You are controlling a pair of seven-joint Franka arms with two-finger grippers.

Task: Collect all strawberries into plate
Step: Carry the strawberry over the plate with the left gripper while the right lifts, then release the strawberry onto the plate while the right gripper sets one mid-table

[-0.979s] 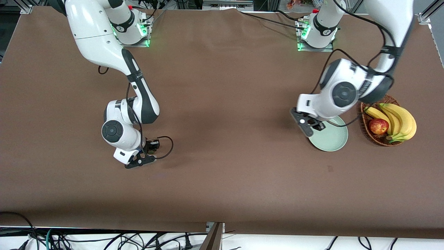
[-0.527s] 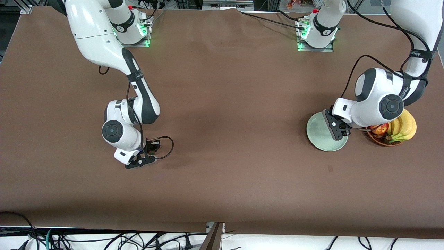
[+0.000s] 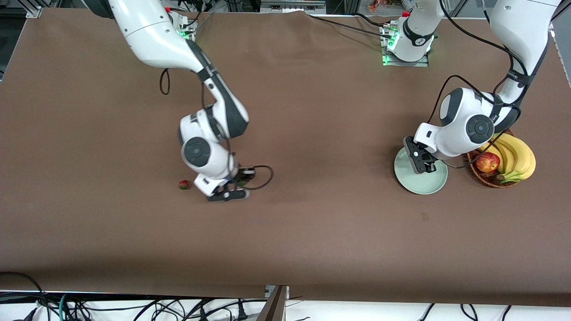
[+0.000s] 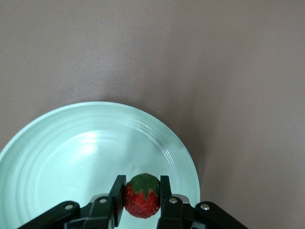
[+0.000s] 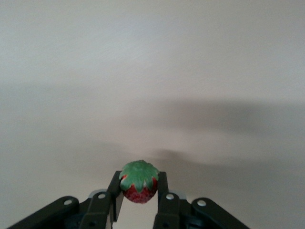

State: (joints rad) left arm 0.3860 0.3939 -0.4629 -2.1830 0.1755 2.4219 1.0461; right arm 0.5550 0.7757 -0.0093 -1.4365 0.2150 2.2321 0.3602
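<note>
My left gripper (image 4: 141,184) is shut on a red strawberry (image 4: 141,205) with a green cap. It hangs over the pale mint-green plate (image 4: 57,157), inside the rim. In the front view this gripper (image 3: 419,162) is over the plate (image 3: 430,183). My right gripper (image 5: 139,180) is shut on a second strawberry (image 5: 138,189) above bare brown cloth. The front view places that gripper (image 3: 228,192) near the table's middle. A third strawberry (image 3: 183,184) lies on the cloth beside it, toward the right arm's end.
A brown wicker basket (image 3: 479,177) stands beside the plate at the left arm's end. It holds a red apple (image 3: 487,162) and bananas (image 3: 515,156). Brown cloth covers the whole table (image 3: 312,232).
The right arm has swung toward the table's middle with its strawberry, uncovering the one on the cloth. The left gripper moved across the plate and back a little.
</note>
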